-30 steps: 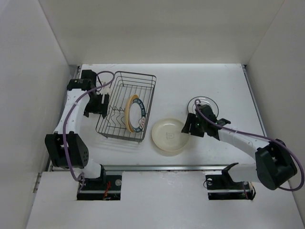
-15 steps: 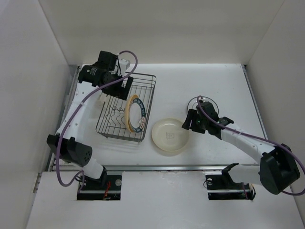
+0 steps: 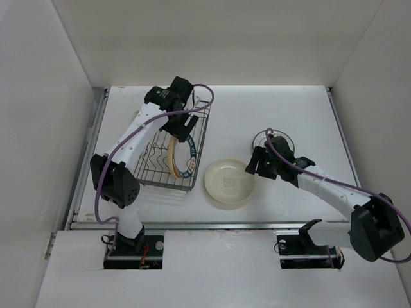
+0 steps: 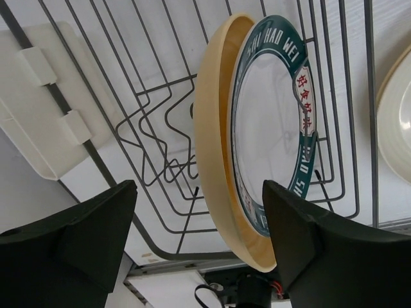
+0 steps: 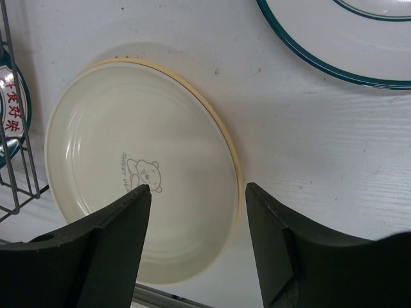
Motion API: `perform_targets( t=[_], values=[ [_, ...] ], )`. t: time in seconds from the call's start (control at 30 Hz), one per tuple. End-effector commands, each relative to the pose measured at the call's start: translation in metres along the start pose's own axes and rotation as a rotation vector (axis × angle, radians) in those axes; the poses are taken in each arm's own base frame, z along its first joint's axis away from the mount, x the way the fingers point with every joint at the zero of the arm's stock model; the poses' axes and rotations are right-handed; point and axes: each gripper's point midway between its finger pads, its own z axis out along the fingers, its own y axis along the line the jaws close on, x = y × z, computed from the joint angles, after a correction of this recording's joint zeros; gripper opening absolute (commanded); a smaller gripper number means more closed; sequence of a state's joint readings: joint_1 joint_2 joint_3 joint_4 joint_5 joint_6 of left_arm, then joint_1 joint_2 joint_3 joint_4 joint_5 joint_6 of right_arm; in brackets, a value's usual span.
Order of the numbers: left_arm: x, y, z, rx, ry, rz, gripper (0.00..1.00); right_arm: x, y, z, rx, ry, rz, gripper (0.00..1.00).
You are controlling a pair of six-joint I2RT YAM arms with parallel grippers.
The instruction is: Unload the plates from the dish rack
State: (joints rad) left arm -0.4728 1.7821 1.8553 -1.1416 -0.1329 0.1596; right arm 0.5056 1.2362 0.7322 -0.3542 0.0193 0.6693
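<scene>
Tan plate (image 4: pixel 212 147) and teal-rimmed plate (image 4: pixel 273 128) on edge, leaning together inside dish rack (image 4: pixel 148 83), left gripper (image 4: pixel 199 186) wide open above both. Risks pinching two together or snagging the rack. Right gripper (image 5: pixel 198 189) spread, empty, above right edge of cream plate.

- The dish rack (image 3: pixel 149 162), a rectangular basket of thin dark wire with zigzag dividers, sits on the left part of the counter (image 3: pixel 257 102).
- A yellow-tan plate (image 4: pixel 215 147) stands on edge in the rack.
- A teal-rimmed lettered plate (image 4: pixel 273 122), white in the middle, stands upright against it.
- A cream plate (image 5: pixel 138 167) with a small bear print lies flat, face up, just right of the rack.
- A white plate with a thin teal rim (image 5: pixel 308 32) lies flat nearby, apart from the cream plate.
</scene>
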Motion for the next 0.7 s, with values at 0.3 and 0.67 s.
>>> perform_targets(
  t=[0.3,0.67],
  values=[
    [-0.004,0.023,-0.017,-0.14,-0.028,-0.005,0.53,-0.023,0.018,-0.011,-0.04,-0.065,-0.013,0.67],
    [0.005,0.019,0.007,-0.143,0.047,0.014,0.24,-0.021,0.014,-0.01,-0.027,-0.064,-0.013,0.67]
  ],
)
